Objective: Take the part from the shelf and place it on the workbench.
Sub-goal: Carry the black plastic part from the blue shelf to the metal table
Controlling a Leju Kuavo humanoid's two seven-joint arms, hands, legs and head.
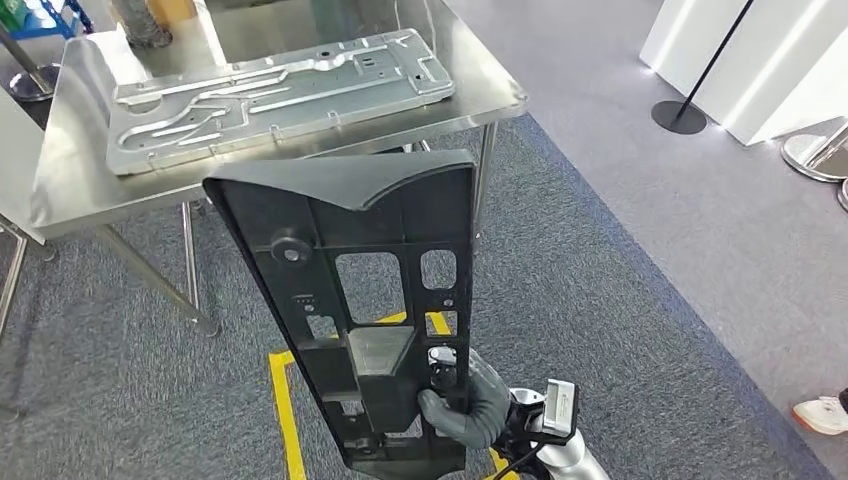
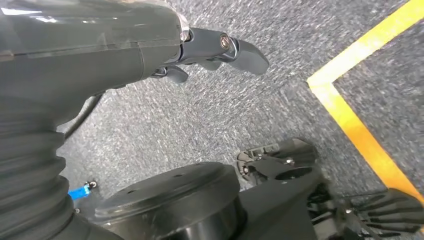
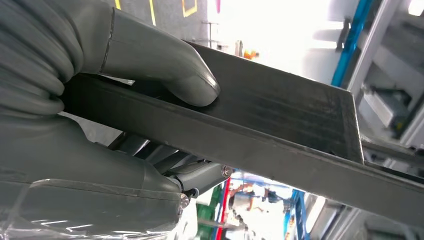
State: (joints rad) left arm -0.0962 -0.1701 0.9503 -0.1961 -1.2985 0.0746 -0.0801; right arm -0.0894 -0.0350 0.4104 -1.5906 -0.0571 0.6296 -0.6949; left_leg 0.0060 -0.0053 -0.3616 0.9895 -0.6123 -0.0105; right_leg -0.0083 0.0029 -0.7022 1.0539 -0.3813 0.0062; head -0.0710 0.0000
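Short of the bench [image 1: 480, 95], the right hand [image 1: 470, 410] has its fingers [image 3: 165, 70] clamped on the black part [image 1: 350, 290], held upright. Left hand [image 2: 220, 47] hangs empty, fingers apart. Pickup looks done; placing beside the metal panel [image 1: 280, 95] remains.

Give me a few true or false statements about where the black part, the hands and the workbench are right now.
1. The right hand holds the black part. True.
2. The black part lies flat on the workbench. False: it is held up in front of the bench, above the carpet.
3. A metal panel lies on the workbench. True.
4. The left hand grips the part too. False: it holds nothing and hangs over the carpet.
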